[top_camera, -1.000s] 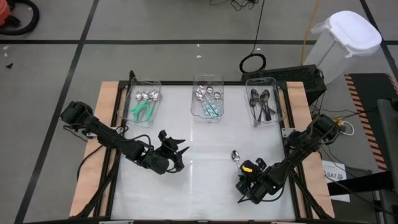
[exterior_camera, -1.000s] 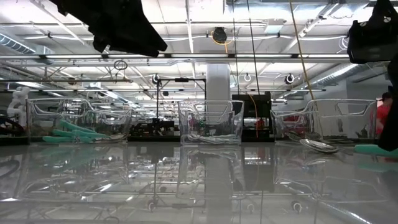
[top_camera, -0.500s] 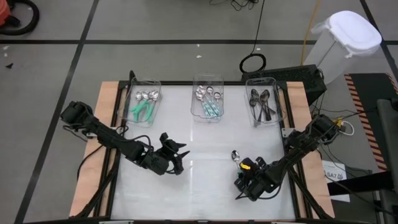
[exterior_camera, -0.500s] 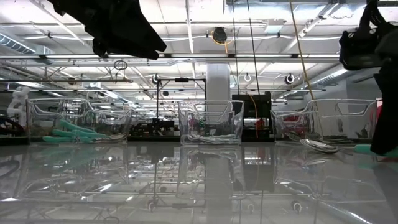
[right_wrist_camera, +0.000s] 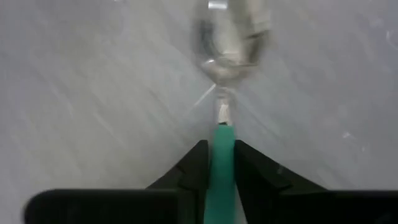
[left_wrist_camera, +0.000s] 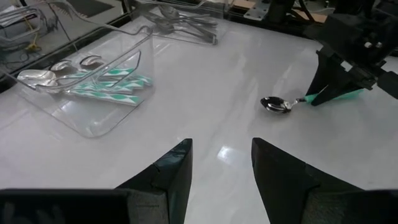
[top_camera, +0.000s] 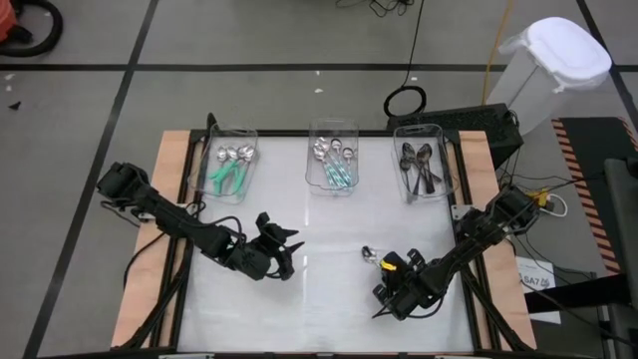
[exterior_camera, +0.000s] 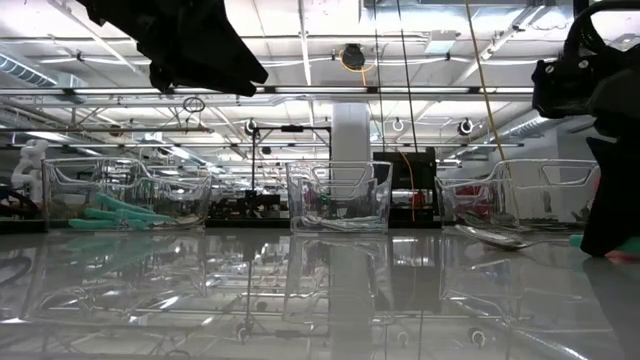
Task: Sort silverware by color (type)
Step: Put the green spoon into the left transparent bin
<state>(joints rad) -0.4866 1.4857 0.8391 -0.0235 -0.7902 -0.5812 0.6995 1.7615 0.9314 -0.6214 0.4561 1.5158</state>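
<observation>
One spoon was left loose on the table: silver bowl, teal handle. Right gripper [top_camera: 391,297] had its fingers [right_wrist_camera: 196,163] pinched tight on the teal-handled spoon [right_wrist_camera: 222,127] at the handle, no gap visible in the right wrist view. Spoon bowl [left_wrist_camera: 276,104] pointed away from the gripper; in the low view it sat at or just off the table surface, can't tell which. Position: near-right part of the table [top_camera: 319,299], well apart from the bins.

Left gripper [top_camera: 282,244] hovered over the near-left part of the table, fingers [left_wrist_camera: 171,168] spread, holding nothing.

Three clear bins stood along the far edge. Left bin [top_camera: 244,133] held teal-handled spoons [top_camera: 227,175]. Middle bin [top_camera: 333,124] held silver spoons plus some teal handles. Right bin [top_camera: 427,129] held dark spoons [top_camera: 419,168].

Step in hand, my read: pickup of the last loose spoon, grip made, lift just under way or about to be.

Next move calls for lifting clear, carrying across to a bin with teal handles, and releasing low above it. Left bin is a long diagonal reach for the right arm; middle bin is closer but looked mixed. Grip sat near the bowl end of the handle, so the spoon could pivot in transit.
</observation>
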